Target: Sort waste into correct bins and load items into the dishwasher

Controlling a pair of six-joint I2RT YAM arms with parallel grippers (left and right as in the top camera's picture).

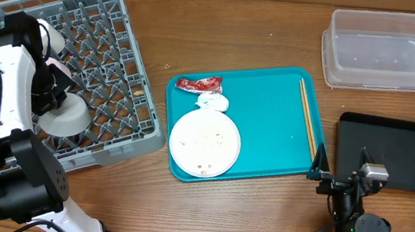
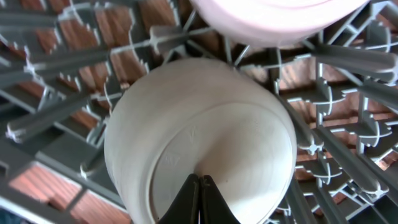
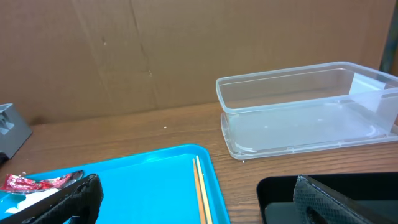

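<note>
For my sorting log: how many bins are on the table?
2: a clear tub at the far right, and a black tray nearer, beside the teal tray.

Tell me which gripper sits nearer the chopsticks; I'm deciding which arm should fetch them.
Right. The right gripper is open by the near end of the chopsticks, at the teal tray corner; the left gripper is across the table, shut over the dish rack.
</note>
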